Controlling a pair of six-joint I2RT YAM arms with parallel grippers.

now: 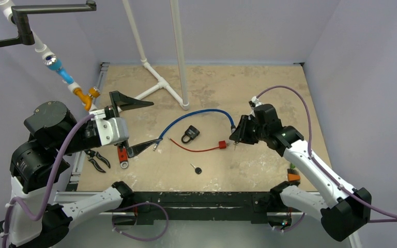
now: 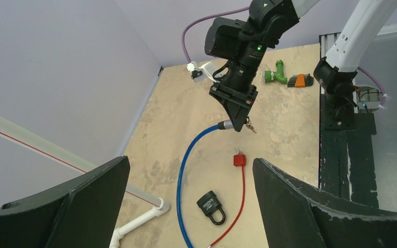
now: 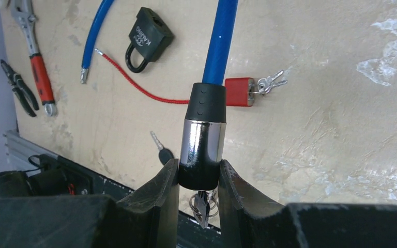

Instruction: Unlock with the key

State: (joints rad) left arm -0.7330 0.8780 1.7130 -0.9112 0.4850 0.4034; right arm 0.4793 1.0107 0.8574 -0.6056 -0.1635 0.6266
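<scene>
My right gripper (image 1: 236, 135) (image 3: 198, 164) is shut on the black and chrome lock head (image 3: 202, 139) of a blue cable lock (image 1: 196, 111). It holds the head well above the table right of centre. A key (image 3: 201, 204) on a ring sticks out of the head's end between the fingers; the same key (image 2: 249, 125) shows in the left wrist view. The cable's other end lies loose near the left gripper (image 1: 154, 122) (image 2: 189, 161), which hangs open and empty above the table's left side.
A black padlock (image 1: 190, 134) lies mid-table beside a red cable lock (image 1: 220, 145) with keys in it. A loose black-headed key (image 1: 197, 169) lies near the front. Pliers (image 1: 97, 160) and a red-handled wrench (image 1: 122, 156) sit at left. A white pipe frame (image 1: 160, 85) stands behind.
</scene>
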